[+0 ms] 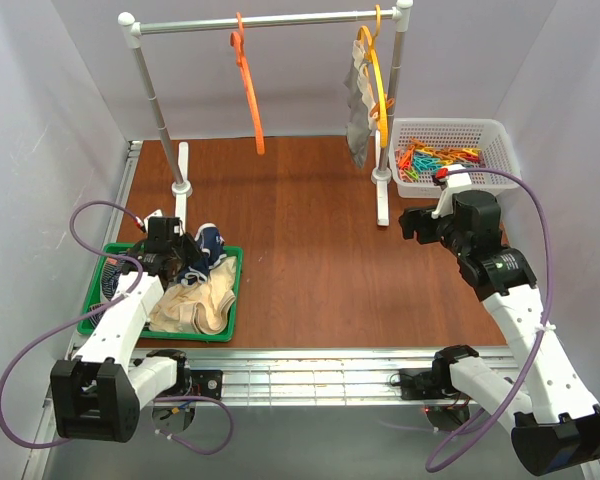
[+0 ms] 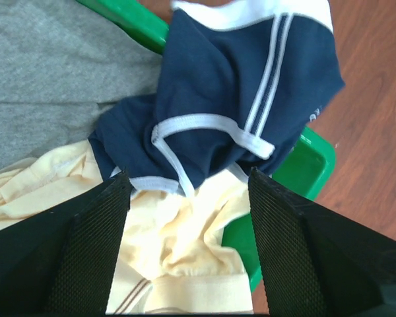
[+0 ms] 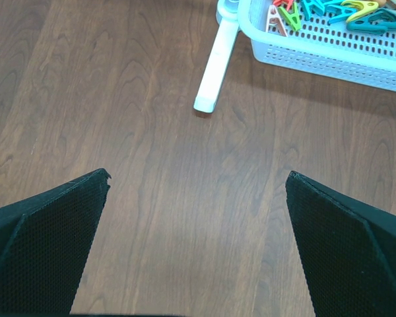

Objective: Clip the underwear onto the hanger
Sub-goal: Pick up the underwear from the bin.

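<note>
My left claw (image 2: 188, 177) stands parted over crumpled cream briefs (image 2: 185, 244), soft navy underwear (image 2: 214, 86) draped across the green tray rim (image 2: 311, 165) beyond, right claw (image 3: 198, 178) gaping above woodgrain counter (image 3: 152, 99); only overhead shows the thin orange hanger (image 1: 248, 92) on its rail (image 1: 280, 19).

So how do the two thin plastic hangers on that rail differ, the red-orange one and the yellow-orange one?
The red-orange hanger is bare; the yellow-orange hanger carries grey fabric. The red-orange hanger hangs near the rail's middle; the yellow-orange hanger hangs at its right end, by the white basket. Both are slim plastic with hook tops, hanging from the same white rail.
</note>
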Robot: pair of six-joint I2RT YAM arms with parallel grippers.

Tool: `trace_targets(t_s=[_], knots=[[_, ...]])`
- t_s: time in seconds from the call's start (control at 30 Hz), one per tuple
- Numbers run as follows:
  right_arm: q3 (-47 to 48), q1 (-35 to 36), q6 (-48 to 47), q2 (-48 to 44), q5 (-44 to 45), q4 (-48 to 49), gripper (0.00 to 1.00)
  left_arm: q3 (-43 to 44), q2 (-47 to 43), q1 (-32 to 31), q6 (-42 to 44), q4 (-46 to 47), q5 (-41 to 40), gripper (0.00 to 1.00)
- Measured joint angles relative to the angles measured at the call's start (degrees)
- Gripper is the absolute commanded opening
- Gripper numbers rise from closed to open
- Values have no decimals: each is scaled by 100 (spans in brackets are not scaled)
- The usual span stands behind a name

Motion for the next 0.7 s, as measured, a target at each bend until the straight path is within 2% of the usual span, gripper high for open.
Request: trace_targets(t_s=[0.03,0.1,0.33,0.63,0.7], knots=[[0,0,-2,15,-17,0,99,-48,0,33,-7,74,-22,57],[0,0,-20,46,-35,-2,99,-144,0,107,-24,243,-68,54],[0,0,-87,83,-37,-33,99,-428,66,435,70,940,61,54],[15,0,-170,85,-35,-83,99,-570,866,741,295,1740,527,48],[48,0,-234,92,-35,-90,99,-575,1019,748,313,1823,588,40]])
